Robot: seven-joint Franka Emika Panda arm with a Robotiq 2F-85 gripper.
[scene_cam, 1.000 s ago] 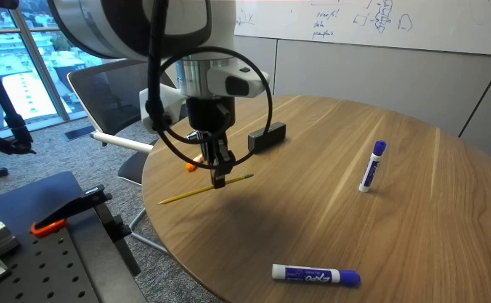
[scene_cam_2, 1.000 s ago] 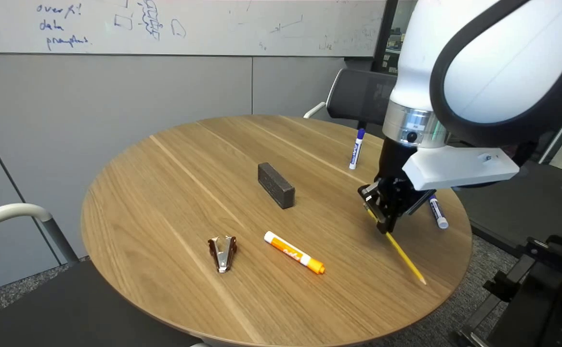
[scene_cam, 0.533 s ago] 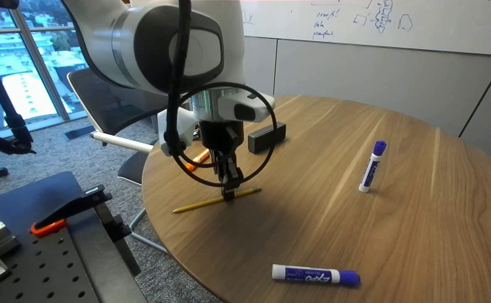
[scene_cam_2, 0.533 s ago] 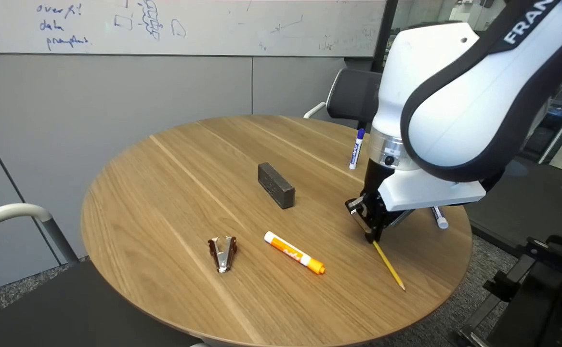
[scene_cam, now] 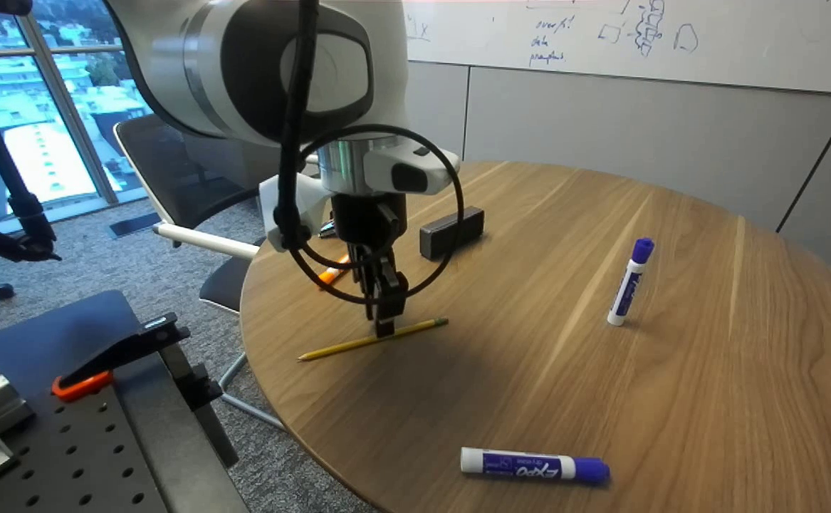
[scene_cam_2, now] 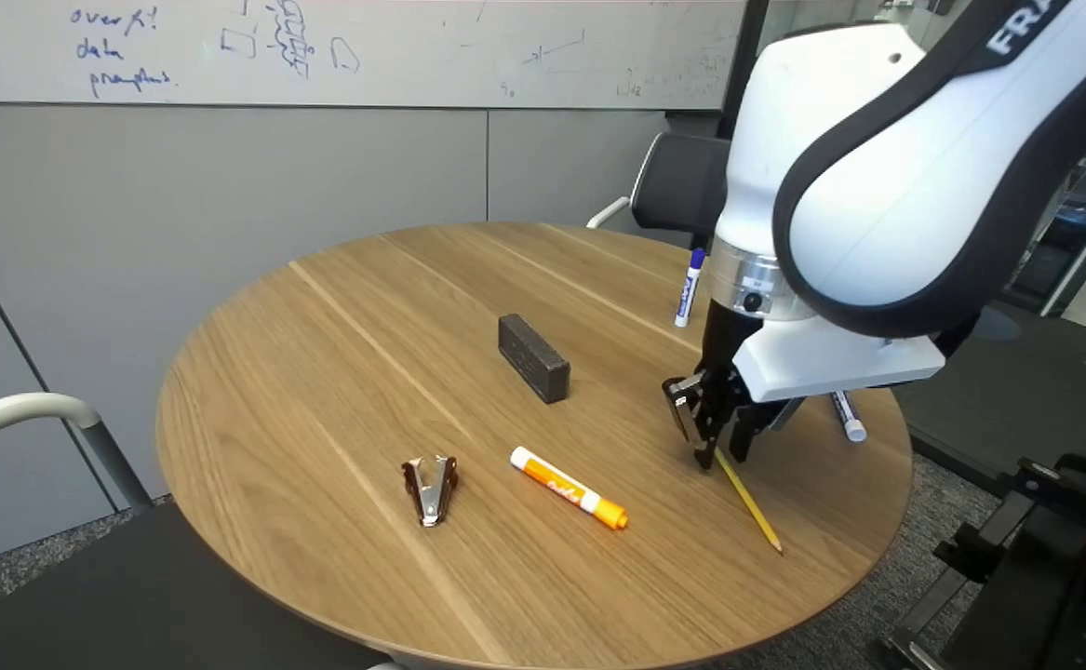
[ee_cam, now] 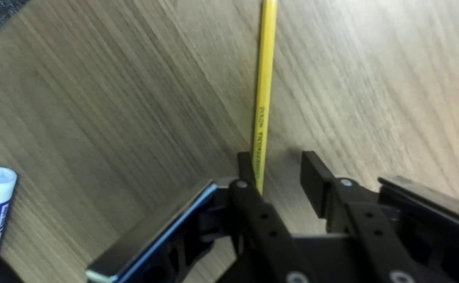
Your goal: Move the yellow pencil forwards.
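Note:
The yellow pencil (scene_cam: 347, 346) lies on the round wooden table. It also shows in an exterior view (scene_cam_2: 749, 502), where its eraser end is hidden behind the gripper, and in the wrist view (ee_cam: 266, 63). My gripper (ee_cam: 276, 153) is open, with a clear gap between its fingers. In the wrist view the pencil runs between the fingers, close beside the left one; whether they touch I cannot tell. In both exterior views the gripper (scene_cam: 384, 329) (scene_cam_2: 721, 456) is low over the pencil, nearer its eraser end.
An orange marker (scene_cam_2: 569, 488), a staple remover (scene_cam_2: 431, 490) and a dark block (scene_cam_2: 533, 358) lie on the table (scene_cam_2: 338, 521). A white marker with a blue cap (scene_cam: 629, 281) stands upright. Another (scene_cam: 535, 467) lies near the table's edge.
The gripper and pencil moved down and right in an exterior view, leftward in the other exterior view. The fingers, closed around the pencil earlier, have opened; the pencil lies on the table.

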